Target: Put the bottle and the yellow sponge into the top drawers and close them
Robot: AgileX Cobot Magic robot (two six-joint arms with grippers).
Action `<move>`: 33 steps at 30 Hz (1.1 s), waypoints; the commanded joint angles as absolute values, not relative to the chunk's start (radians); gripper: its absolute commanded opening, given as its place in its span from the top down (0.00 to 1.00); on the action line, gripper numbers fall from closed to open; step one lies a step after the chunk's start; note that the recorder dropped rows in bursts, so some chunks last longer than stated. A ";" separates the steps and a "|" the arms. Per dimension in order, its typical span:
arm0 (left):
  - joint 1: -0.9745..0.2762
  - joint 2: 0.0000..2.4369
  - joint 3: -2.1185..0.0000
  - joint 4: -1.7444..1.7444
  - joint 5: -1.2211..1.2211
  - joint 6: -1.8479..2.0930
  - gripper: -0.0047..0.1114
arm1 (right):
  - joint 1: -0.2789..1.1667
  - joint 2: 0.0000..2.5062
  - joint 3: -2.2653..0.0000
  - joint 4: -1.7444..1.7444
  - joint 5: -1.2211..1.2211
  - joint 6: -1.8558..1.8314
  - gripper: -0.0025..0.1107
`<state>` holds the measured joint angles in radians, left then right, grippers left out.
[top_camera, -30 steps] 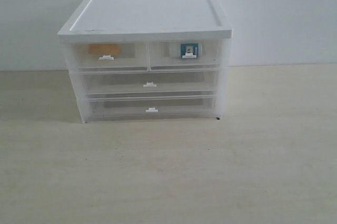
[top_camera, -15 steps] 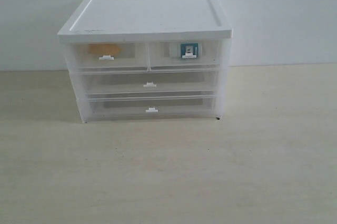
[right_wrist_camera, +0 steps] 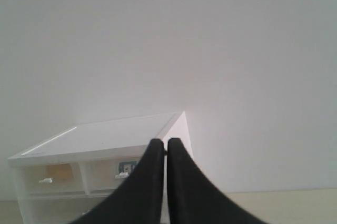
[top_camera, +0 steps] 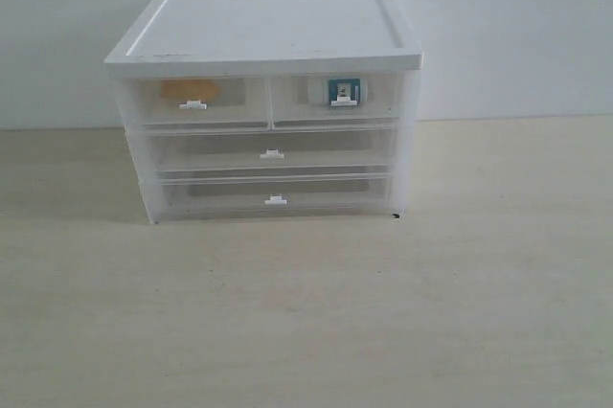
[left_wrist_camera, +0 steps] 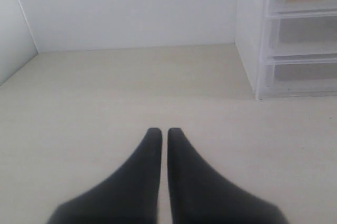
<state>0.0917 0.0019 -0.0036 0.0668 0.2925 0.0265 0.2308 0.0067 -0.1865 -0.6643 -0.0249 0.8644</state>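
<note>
I see the top drawers [top_camera: 239,106] pushed in, yellow sponge [top_camera: 189,89] left, bottle [top_camera: 344,91] right. My left end effector [left_wrist_camera: 164,131] and right end effector [right_wrist_camera: 166,142] sit pinched narrow, empty.

Frosted translucent plastic for the top drawers [top_camera: 244,102] — pale, matt wood grain for the table [top_camera: 306,312].

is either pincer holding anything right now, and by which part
Nothing is held. The left pincer and right pincer are both shut and empty; the yellow sponge and bottle sit inside the top drawers.

Shut top drawers [top_camera: 239,107]: yellow sponge [top_camera: 189,89] left, bottle [top_camera: 344,91] right.
</note>
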 commanded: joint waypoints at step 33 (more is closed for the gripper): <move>0.096 0.000 0.000 0.064 0.292 0.032 0.93 | 0.068 0.000 0.000 -0.173 -0.234 0.092 0.98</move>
<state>0.0917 0.0019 -0.0036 0.0668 0.2925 0.0281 0.1225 0.0050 -0.0065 -0.1881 -0.2592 0.1171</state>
